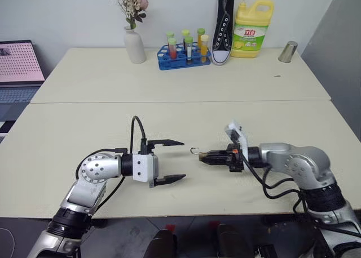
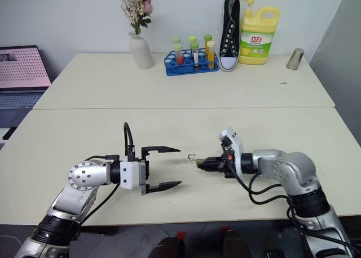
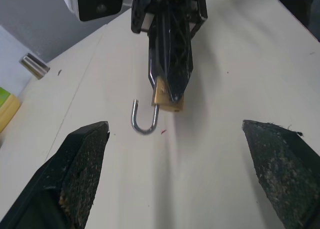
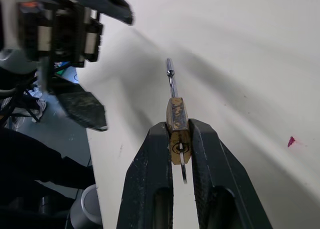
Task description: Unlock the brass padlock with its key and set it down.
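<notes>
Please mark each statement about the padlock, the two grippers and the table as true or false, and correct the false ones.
1. The right gripper is shut on the brass padlock. True.
2. The shackle is swung open. True.
3. The left gripper holds the padlock. False: its fingers stand wide open, holding nothing.
4. The padlock lies on the table. False: the right gripper holds it above the table.
5. The test-tube rack stands beside a white vase. True.

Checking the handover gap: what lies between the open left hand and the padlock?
Nothing: only bare table separates the left hand from the brass padlock, pinched in the right hand, in the left eye view.
</notes>
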### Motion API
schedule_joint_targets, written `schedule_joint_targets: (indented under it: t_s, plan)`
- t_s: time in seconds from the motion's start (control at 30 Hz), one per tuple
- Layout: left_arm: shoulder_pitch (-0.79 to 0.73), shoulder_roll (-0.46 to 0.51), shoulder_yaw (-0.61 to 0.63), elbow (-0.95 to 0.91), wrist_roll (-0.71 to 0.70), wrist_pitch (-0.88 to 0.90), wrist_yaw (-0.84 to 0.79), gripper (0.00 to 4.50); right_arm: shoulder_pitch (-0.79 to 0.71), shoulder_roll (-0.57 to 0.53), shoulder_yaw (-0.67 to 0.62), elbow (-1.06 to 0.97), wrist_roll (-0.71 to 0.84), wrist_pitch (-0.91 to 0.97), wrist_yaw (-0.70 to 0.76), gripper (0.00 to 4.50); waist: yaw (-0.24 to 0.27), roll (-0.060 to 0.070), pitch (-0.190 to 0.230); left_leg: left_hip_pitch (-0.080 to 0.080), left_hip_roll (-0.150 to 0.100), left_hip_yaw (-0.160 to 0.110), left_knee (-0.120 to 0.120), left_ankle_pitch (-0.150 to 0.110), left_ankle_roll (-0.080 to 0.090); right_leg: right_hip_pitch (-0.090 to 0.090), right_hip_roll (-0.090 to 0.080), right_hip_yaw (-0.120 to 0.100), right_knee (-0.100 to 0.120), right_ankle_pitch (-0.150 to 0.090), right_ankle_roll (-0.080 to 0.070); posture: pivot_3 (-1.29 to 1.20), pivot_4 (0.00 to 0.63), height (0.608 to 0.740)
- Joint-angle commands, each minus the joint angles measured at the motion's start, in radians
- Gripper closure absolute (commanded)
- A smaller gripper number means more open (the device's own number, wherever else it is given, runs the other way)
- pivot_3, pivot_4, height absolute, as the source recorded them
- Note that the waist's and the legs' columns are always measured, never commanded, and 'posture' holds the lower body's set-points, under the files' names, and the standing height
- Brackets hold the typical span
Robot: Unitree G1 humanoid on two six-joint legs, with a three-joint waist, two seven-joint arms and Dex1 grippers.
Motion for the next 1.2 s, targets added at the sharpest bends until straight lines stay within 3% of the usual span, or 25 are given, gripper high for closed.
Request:
schedule_joint_targets:
  t_s: [0.03, 0.1, 0.17, 0.27, 0.4, 0.6, 0.87, 1.03, 1.2]
  plan:
    - [0.016, 0.013, 0.020, -0.022, 0.006, -0.029, 0.020, 0.00, -0.047, 0.020, 0.028, 0.079, -0.058, -0.029, 0.019, 4.35, 0.001, 0.000, 0.000, 0.000, 0.000, 0.000, 0.000, 0.000, 0.000, 0.000, 0.000, 0.000, 0.000, 0.000, 0.000, 0.00, 0.150, 0.740]
    - [0.027, 0.015, 0.021, -0.023, 0.006, -0.022, 0.028, 0.00, -0.078, 0.024, 0.052, 0.150, -0.107, -0.055, 0.036, 4.35, 0.001, 0.000, 0.000, 0.000, 0.000, 0.000, 0.000, 0.000, 0.000, 0.000, 0.000, 0.000, 0.000, 0.000, 0.000, 0.00, 0.150, 0.740]
    - [0.034, 0.012, 0.025, -0.027, -0.006, 0.003, 0.039, 0.00, -0.098, 0.015, 0.071, 0.194, -0.146, -0.077, 0.061, 3.79, 0.001, 0.001, 0.000, 0.000, 0.000, 0.000, 0.000, 0.000, 0.000, 0.000, 0.000, 0.000, 0.000, 0.000, 0.000, 0.00, 0.150, 0.740]
    - [0.037, 0.015, 0.027, -0.036, -0.015, 0.041, 0.049, 0.00, -0.111, -0.007, 0.081, 0.225, -0.195, -0.104, 0.086, 3.49, 0.001, 0.001, 0.000, 0.000, 0.000, 0.000, 0.000, 0.000, 0.000, 0.000, 0.000, 0.000, 0.000, 0.000, 0.000, 0.00, 0.150, 0.740]
    - [0.045, 0.016, 0.044, -0.045, -0.033, 0.192, 0.086, 0.00, -0.100, -0.062, 0.026, 0.176, -0.186, -0.087, 0.120, 2.10, 0.001, 0.001, 0.000, 0.000, 0.000, 0.000, 0.000, 0.000, 0.000, 0.000, 0.000, 0.000, 0.000, 0.000, 0.000, 0.00, 0.150, 0.740]
    - [0.024, 0.016, 0.050, -0.074, -0.028, 0.323, 0.112, 0.00, -0.025, -0.224, 0.044, 0.007, -0.289, -0.269, 0.197, 0.03, 0.002, 0.001, 0.001, 0.000, 0.000, 0.000, 0.000, 0.000, 0.000, 0.000, 0.000, -0.001, 0.000, 0.000, 0.000, 0.00, 0.150, 0.740]
    - [-0.017, 0.058, 0.040, -0.149, -0.029, 0.411, 0.072, 0.00, 0.159, -0.384, -0.063, -0.271, -0.332, -0.465, 0.260, 0.03, 0.002, 0.001, 0.001, -0.001, 0.000, 0.000, 0.000, 0.000, 0.000, 0.000, 0.000, -0.001, 0.000, 0.000, 0.000, 0.00, 0.150, 0.740]
    - [-0.040, 0.068, 0.039, -0.156, -0.068, 0.456, 0.033, 0.00, 0.278, -0.437, -0.202, -0.421, -0.239, -0.438, 0.283, 0.03, 0.004, 0.000, 0.001, -0.001, 0.001, 0.000, 0.000, 0.000, 0.000, 0.001, 0.000, -0.001, -0.001, 0.000, 0.000, 0.00, 0.150, 0.740]
    - [-0.047, 0.074, 0.029, -0.144, -0.085, 0.478, -0.022, 0.00, 0.297, -0.453, -0.195, -0.434, -0.260, -0.459, 0.282, 0.03, 0.002, 0.000, 0.001, 0.000, 0.001, 0.001, 0.000, 0.000, 0.000, 0.001, 0.000, 0.000, -0.001, 0.000, 0.000, 0.00, 0.150, 0.740]
